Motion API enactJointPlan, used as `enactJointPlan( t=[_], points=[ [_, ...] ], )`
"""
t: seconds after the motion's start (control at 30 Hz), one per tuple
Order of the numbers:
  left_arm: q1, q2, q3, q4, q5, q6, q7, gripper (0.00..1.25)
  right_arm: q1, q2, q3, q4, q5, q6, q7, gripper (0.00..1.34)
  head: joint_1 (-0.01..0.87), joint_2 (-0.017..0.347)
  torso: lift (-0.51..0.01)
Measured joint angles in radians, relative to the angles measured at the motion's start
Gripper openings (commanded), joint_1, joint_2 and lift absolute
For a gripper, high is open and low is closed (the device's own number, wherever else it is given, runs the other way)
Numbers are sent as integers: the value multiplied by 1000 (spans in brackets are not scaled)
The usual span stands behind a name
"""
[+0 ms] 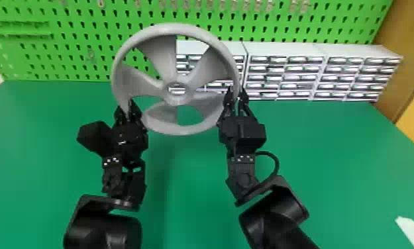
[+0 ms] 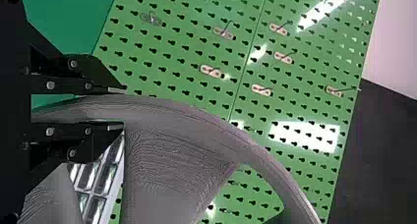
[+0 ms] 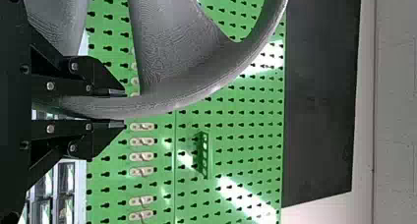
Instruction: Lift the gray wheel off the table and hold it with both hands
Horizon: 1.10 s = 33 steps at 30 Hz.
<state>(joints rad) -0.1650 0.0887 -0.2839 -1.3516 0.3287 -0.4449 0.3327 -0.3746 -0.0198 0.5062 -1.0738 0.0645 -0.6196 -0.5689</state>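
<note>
Left forearm (image 1: 106, 231): nearest the camera; comes in from the bottom edge.
Left gripper (image 1: 125, 105): placed low on its side of the gray wheel (image 1: 177, 91), presumably so that I can share the load across two grips. Its fingers (image 2: 104, 128) are parted only by the thickness of the rim (image 2: 162, 108), which they pinch from both faces.
Wheel position: between my two grippers, upright or nearly so, hub facing me; judged off the green table (image 1: 189, 172), lower edge included. Gripping opposite sides should keep it from swinging.
Right gripper (image 1: 236, 91): set opposite its partner and farther up the head view, likely to balance the hold. Opening no wider than the rim; the pads (image 3: 109, 93) close on it, pinching.
Right forearm (image 1: 275, 212): also near the camera, angled in from the bottom edge.
Drawer cabinets (image 1: 287, 74): behind the wheel and to its right, against the pegboard (image 1: 83, 39).
Task status: lift and two-handed hold appear met; a steady, level hold is what is called for. Risk: uneven arm movement could twist the rim out of one grip.
</note>
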Motion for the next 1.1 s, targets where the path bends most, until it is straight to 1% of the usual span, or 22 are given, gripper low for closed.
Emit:
enactJointPlan(
  t=[1.1],
  points=[
    [2,0,0,-3,-2,0,0,270,3,1,-5,0,1,0,0,115,711,15,-98]
  ],
)
